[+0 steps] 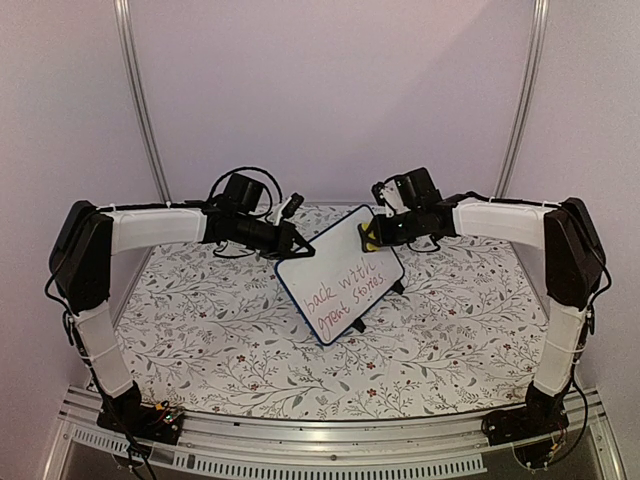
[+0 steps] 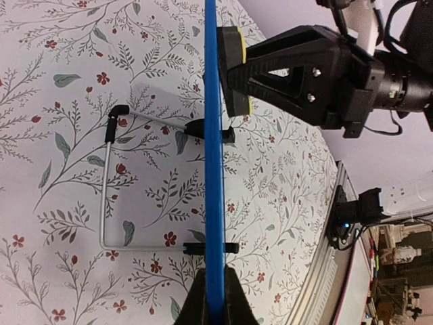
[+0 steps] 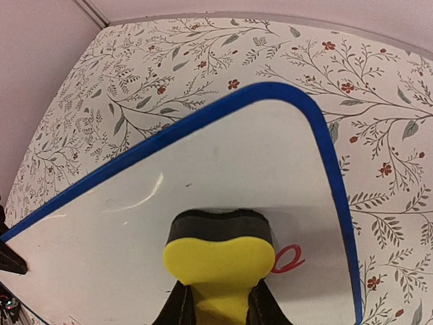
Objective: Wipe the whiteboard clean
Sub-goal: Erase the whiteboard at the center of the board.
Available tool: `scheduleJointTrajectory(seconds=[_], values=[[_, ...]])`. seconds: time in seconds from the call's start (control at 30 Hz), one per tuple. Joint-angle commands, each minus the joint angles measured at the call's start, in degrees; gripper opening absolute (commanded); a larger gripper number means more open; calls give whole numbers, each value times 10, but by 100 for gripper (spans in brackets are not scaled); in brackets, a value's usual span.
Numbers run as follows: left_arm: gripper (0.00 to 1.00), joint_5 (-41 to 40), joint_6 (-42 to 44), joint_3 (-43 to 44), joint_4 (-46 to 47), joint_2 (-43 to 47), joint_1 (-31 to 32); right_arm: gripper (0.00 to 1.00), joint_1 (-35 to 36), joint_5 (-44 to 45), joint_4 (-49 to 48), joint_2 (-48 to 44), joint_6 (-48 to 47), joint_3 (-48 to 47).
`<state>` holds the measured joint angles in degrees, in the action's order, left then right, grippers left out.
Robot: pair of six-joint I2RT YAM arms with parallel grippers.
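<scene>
The whiteboard (image 1: 340,285) has a blue frame and stands tilted at mid-table, with red handwriting on its face. My left gripper (image 1: 298,250) is shut on its upper left edge; in the left wrist view the board (image 2: 215,169) runs edge-on between the fingers (image 2: 200,305). My right gripper (image 1: 385,232) is shut on a yellow sponge eraser (image 1: 370,236), whose dark pad presses on the board near its top right corner. In the right wrist view the eraser (image 3: 216,261) lies against the white surface (image 3: 223,162), just left of a red stroke (image 3: 287,258).
A floral cloth (image 1: 220,330) covers the table. The board's wire stand (image 2: 108,189) and black feet (image 2: 210,248) rest on the cloth behind it. An aluminium rail (image 1: 330,440) runs along the near edge. Two metal posts (image 1: 140,100) rise at the back wall.
</scene>
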<state>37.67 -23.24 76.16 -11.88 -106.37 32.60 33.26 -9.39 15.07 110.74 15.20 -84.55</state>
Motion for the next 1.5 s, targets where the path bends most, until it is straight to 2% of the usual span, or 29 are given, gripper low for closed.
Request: scheduleJointTrajectory(seconds=[0.0, 0.4, 0.9, 1.47], values=[[0, 4, 48, 3, -25, 4, 19, 17, -28, -7, 15, 0, 35, 52], [0, 9, 47, 4, -26, 4, 19, 17, -28, -6, 10, -22, 40, 100], [0, 7, 48, 5, -27, 4, 19, 17, -25, -47, 8, 19, 40, -6], [0, 12, 46, 4, -25, -2, 19, 17, -21, -8, -9, -37, 48, 148]])
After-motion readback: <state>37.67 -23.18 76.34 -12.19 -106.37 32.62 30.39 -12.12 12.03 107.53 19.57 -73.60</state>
